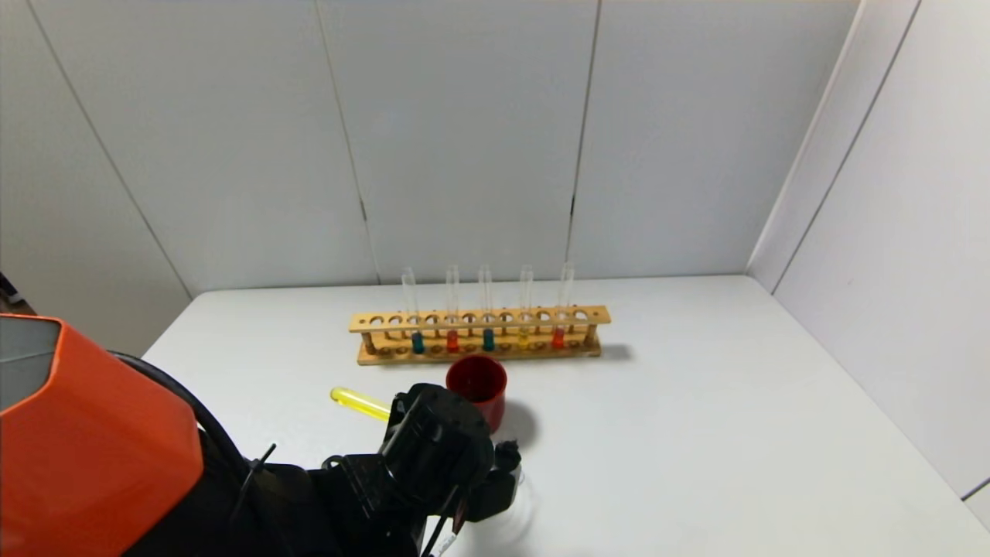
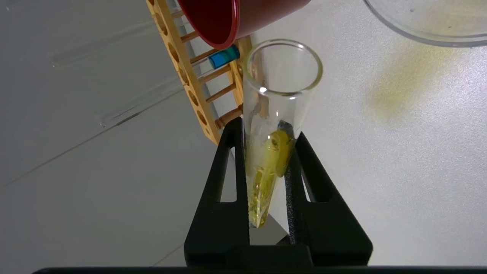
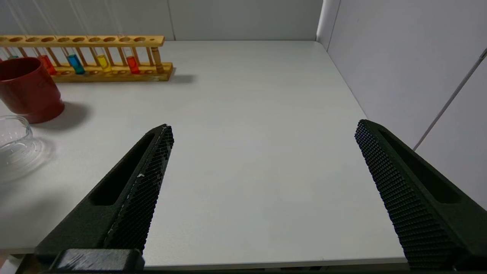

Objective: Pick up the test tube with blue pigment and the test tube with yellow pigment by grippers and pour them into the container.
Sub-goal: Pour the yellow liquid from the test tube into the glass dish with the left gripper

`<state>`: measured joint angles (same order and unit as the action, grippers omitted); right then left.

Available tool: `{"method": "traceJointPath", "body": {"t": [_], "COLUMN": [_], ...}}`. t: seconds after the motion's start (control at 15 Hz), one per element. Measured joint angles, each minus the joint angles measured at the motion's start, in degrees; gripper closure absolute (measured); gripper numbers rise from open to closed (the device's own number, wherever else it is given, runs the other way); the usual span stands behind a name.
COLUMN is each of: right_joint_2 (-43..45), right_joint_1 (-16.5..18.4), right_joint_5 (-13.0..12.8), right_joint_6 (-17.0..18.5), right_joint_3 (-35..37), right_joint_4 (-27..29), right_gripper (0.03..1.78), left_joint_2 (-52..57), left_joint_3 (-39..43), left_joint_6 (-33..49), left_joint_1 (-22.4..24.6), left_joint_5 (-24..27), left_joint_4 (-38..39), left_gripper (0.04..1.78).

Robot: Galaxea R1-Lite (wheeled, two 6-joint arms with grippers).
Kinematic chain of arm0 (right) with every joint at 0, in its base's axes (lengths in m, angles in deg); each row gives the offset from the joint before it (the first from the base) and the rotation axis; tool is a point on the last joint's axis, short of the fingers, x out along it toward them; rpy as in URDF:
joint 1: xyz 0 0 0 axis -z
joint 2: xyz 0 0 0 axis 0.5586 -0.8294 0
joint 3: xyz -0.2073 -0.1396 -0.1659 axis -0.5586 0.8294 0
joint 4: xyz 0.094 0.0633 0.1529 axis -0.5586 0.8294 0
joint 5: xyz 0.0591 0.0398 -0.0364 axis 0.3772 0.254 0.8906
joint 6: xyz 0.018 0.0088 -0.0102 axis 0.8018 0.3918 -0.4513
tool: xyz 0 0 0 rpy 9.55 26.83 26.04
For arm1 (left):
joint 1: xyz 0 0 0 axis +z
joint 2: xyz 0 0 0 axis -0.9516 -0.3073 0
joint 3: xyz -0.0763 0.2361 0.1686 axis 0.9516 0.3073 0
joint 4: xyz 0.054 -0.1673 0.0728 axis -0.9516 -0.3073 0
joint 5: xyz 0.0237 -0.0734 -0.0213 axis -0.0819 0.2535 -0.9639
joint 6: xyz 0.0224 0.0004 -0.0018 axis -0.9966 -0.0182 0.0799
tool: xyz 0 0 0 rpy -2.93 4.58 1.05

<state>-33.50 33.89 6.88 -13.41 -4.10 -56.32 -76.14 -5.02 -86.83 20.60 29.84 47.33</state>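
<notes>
Left pincer (image 2: 266, 152) clamped the yellow tube (image 2: 272, 125), tilted near the cup's (image 2: 418, 30) 9 o'clock rim; overshoot risked spilling on the tabletop (image 2: 399, 171). Right pincer (image 3: 262, 179) idle, apart.

Head camera looks down over my table (image 1: 696, 433) toward the rack (image 1: 479, 334). Left wrist camera sits close behind my fingers (image 2: 224, 163). Right wrist camera faces across the table; all three share the rack.

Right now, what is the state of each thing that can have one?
left pincer: shut on the yellow test tube, tilted
right pincer: open, empty
container: upright on the table
red cup: upright
rack: holds five tubes, upright
blue test tube: in the rack
</notes>
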Motion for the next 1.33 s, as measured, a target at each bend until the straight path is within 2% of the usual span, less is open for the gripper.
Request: {"method": "traceJointPath", "body": {"t": [1.33], "right_joint_2": [0.0], "right_joint_1": [0.0], "right_joint_5": [0.0], "right_joint_6": [0.0], "right_joint_3": [0.02], "right_joint_4": [0.02], "right_gripper": [0.07], "left_joint_2": [-4.05], "left_joint_3": [-1.4], "left_joint_6": [-4.28], "left_joint_1": [0.21], "left_joint_5": [-1.02], "left_joint_4": [0.3], "left_gripper": [1.5]}}
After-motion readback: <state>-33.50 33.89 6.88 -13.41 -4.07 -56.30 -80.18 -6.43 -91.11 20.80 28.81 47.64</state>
